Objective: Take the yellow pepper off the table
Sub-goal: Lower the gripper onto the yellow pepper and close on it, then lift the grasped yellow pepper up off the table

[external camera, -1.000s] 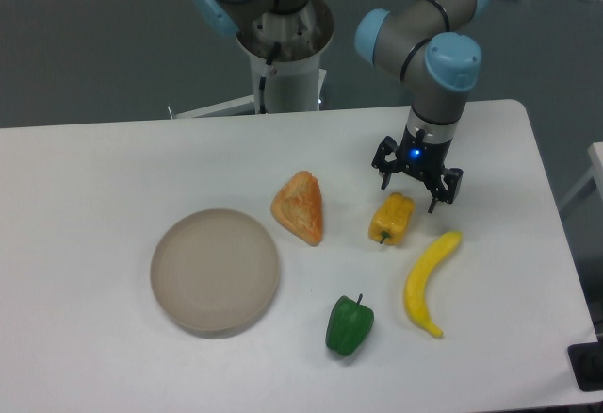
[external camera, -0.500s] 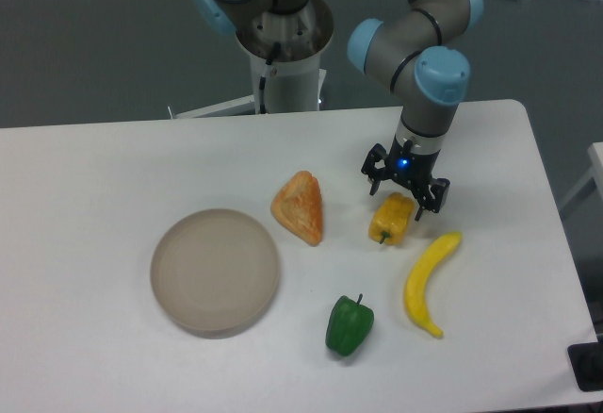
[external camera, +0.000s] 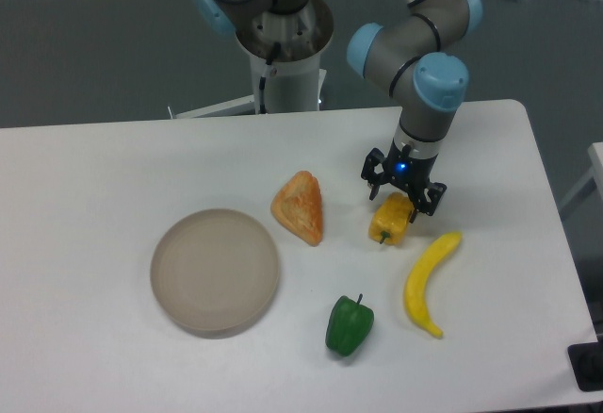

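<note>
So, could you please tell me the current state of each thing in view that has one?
gripper: open, fingers spread just above the yellow pepper's top end.
yellow pepper: lying on the table, not lifted.
green pepper: on the table, stem up.
banana: lying flat.
bread piece: lying flat.
plate: empty.

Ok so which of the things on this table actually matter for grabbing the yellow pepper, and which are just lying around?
Part of the job:
- yellow pepper, lying on the table
- gripper, open, just above the pepper's top end

Just lying about:
- banana, to the pepper's right
- green pepper, in front of it
- orange triangular piece, to its left
- round grey plate
</note>
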`<state>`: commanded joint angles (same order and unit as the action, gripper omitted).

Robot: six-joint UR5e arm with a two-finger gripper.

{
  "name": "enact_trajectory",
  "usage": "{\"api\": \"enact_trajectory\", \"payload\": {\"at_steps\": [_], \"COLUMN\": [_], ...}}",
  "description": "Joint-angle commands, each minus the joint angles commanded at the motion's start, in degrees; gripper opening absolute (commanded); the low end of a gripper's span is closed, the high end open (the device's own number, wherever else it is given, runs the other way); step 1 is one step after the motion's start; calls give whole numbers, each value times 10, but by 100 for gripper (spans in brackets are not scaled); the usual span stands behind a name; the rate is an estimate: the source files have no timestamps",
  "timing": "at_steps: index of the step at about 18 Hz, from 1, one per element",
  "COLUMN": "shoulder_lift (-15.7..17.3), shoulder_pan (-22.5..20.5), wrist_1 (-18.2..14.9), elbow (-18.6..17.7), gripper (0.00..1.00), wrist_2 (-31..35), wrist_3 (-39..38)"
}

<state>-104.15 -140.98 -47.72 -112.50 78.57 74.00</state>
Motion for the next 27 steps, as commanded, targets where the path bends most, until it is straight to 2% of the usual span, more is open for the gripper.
{"api": "enact_trajectory", "payload": {"at_steps": [2, 9, 16, 20, 27], "shoulder_lift": [-1, 0, 15, 15, 9], "shoulder_pan": [0, 0, -1, 0, 1], "wrist_1": [0, -1, -8, -19, -24], "elbow": [2, 11, 112, 158, 185], "gripper": [37, 33, 33, 33, 33], "wrist_2": [-1, -2, -4, 1, 35], "wrist_3": [0, 0, 8, 8, 9]}}
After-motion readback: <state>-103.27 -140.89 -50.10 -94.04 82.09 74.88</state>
